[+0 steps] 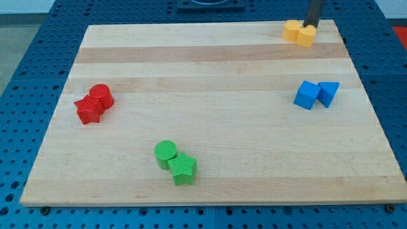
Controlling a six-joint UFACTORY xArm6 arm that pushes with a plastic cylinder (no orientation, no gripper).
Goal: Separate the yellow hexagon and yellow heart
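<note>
Two yellow blocks sit touching at the view's top right of the wooden board (210,70): the yellow hexagon (292,30) and, on its right, the yellow heart (306,35). My tip (311,25) comes down just behind them, at the heart's top edge; I cannot tell whether it touches. It is a bare rod and grips nothing. Below my tip lie a blue cube (306,95) and blue triangle (328,93). Far to my lower left are a green cylinder (166,153) with a green star (183,168), and a red cylinder (101,96) with a red star (89,110).
</note>
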